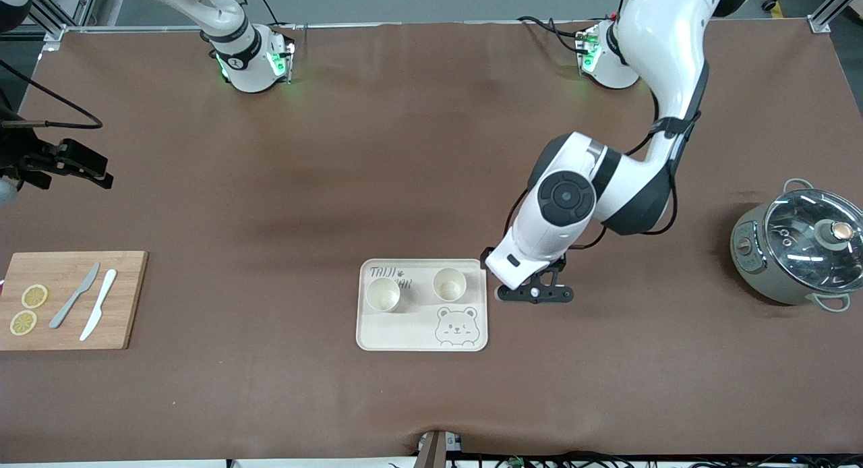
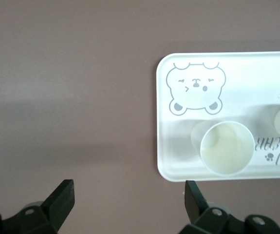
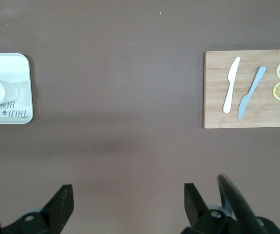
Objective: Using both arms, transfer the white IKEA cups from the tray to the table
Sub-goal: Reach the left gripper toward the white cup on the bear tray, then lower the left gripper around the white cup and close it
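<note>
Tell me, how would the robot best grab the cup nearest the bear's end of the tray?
Probably by its rim, coming straight down from above. That cup stands upright and open-topped on the tray, handleless and slightly tapered, so one finger inside and one outside the wall should pinch it. The left tool, open beside the tray, is closest. The second cup stands apart, leaving room.
</note>
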You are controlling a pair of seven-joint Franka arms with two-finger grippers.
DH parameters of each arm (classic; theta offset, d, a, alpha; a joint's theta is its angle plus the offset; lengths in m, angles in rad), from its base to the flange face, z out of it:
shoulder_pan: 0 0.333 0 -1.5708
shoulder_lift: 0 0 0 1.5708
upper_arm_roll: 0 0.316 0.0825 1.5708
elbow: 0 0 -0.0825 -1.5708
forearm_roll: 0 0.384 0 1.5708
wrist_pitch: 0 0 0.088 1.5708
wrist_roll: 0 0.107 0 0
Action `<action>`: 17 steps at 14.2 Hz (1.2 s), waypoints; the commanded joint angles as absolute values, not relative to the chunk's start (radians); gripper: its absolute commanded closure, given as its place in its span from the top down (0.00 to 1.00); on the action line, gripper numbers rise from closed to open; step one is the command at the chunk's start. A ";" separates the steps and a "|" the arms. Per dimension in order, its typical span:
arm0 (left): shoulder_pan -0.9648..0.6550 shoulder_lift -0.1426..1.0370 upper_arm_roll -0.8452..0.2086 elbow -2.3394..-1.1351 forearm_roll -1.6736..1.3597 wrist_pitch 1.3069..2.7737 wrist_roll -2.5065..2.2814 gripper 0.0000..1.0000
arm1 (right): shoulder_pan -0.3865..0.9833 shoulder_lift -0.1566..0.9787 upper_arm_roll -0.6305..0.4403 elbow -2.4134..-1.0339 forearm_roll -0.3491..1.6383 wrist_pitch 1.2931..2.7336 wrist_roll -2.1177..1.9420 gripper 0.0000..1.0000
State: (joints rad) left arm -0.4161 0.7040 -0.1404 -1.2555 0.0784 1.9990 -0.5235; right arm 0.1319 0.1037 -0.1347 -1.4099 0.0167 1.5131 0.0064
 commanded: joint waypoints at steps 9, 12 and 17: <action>-0.534 0.842 -0.094 -1.216 0.098 2.187 -0.650 1.00 | 0.115 0.083 -0.120 -1.425 0.000 1.509 0.017 1.00; -0.574 0.885 -0.046 -1.216 0.100 2.276 -0.652 1.00 | 0.114 0.083 -0.118 -1.425 0.002 1.511 0.017 1.00; -0.583 0.919 -0.037 -1.218 0.100 2.338 -0.650 1.00 | 0.120 0.104 -0.118 -1.419 0.003 1.509 0.000 1.00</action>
State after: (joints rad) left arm -0.5643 0.9032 -0.0556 -1.2454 0.0784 2.3297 -0.6281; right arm 0.1299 0.1044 -0.1318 -1.4121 0.0154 1.5115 0.0057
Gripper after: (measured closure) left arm 0.000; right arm 0.000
